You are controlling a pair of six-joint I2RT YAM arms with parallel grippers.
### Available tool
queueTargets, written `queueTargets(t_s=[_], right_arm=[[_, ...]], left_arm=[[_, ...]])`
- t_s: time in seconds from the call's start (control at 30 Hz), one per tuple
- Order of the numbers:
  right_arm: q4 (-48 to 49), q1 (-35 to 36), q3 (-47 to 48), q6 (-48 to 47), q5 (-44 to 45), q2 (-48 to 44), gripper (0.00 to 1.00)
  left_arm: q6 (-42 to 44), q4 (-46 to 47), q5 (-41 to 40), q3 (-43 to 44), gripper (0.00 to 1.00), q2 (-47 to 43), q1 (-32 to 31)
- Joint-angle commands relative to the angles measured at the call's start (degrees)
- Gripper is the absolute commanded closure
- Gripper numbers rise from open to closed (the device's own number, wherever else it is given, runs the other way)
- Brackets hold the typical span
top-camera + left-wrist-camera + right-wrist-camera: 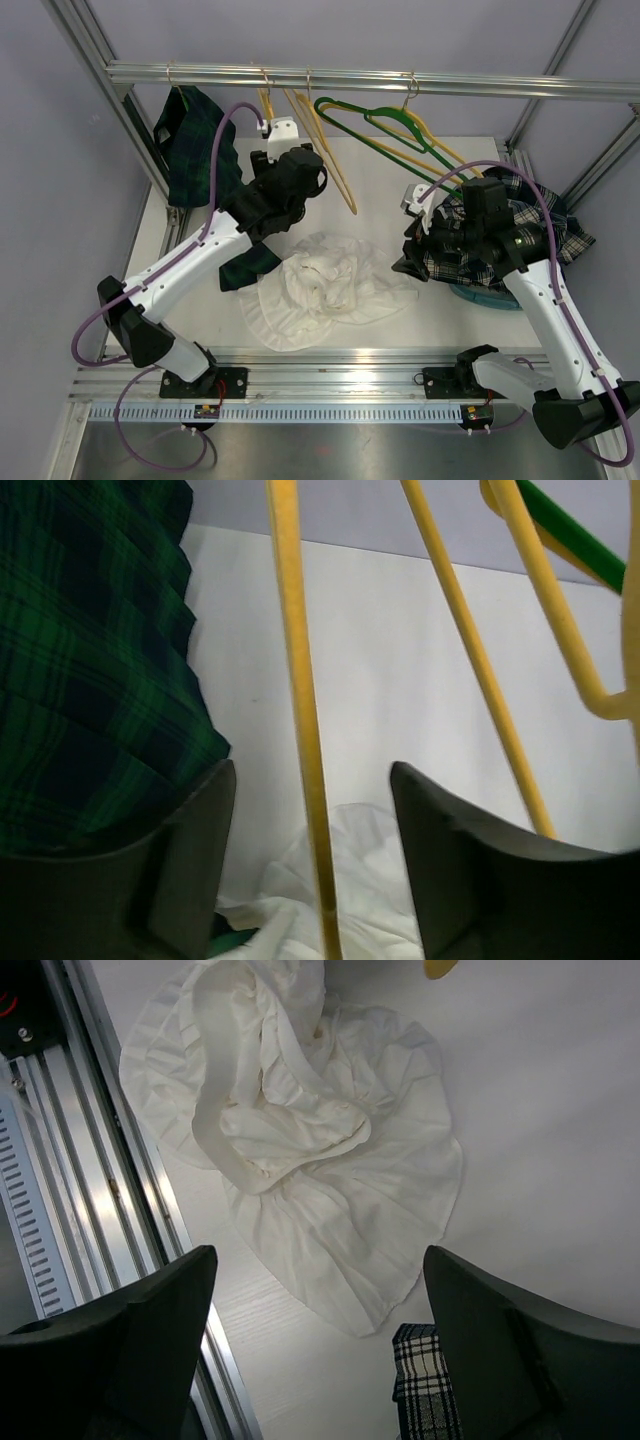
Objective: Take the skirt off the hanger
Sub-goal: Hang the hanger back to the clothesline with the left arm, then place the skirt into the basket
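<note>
A dark green plaid skirt (pixel 195 145) hangs from the rail at the far left; it also shows at the left of the left wrist view (pixel 90 660). My left gripper (pixel 268 152) is raised beside it, to its right, among the yellow hangers (pixel 330 150). In the left wrist view the gripper (pixel 312 780) is open, with one yellow hanger bar (pixel 295 680) passing between the fingers (pixel 200 840) without being pinched. My right gripper (pixel 418 250) is open and empty above the table; in its wrist view (pixel 320 1260) it hovers over the table just beyond the white skirt's hem.
A white skirt (pixel 320 285) lies crumpled mid-table, also in the right wrist view (pixel 300 1130). A black-and-white plaid skirt (pixel 530 240) lies at the right under the right arm. A green hanger (pixel 380 130) hangs on the rail (pixel 400 80). Another dark green plaid cloth (pixel 245 265) lies under the left arm.
</note>
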Motion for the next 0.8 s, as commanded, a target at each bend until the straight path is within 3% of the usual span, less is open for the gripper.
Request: queueTargets(t_s=[0.0, 0.17, 0.37, 0.5, 0.57, 0.77], right_arm=[[-5.8, -0.4, 0.4, -9.3, -6.3, -1.0, 0.09], [-14.4, -0.3, -2.1, -28.5, -14.9, -0.7, 0.08], [-17.7, 1.0, -3.6, -41.0, -16.4, 5.2, 0.08], [-10.8, 6.0, -4.1, -36.8, -9.8, 9.0, 0.08], [-2.6, 11.9, -5.7, -30.7, -5.1, 9.2, 0.08], [12.4, 24.4, -10.0, -23.8, 9.8, 12.1, 0.08]], left_arm=[[-1.6, 3.1, 3.6, 1.7, 0.27, -2.7, 0.3], [-1.6, 2.9, 9.7, 2.4, 0.01, -6.7, 0.3], [-1.5, -3.2, 14.2, 2.0, 0.01, -10.9, 0.3], [0.0, -7.2, 15.8, -0.4, 0.01, -15.3, 0.3], [1.1, -8.1, 17.8, -2.2, 0.01, -18.7, 0.3], [2.1, -11.2, 20.6, -7.7, 0.01, -27.1, 0.3]])
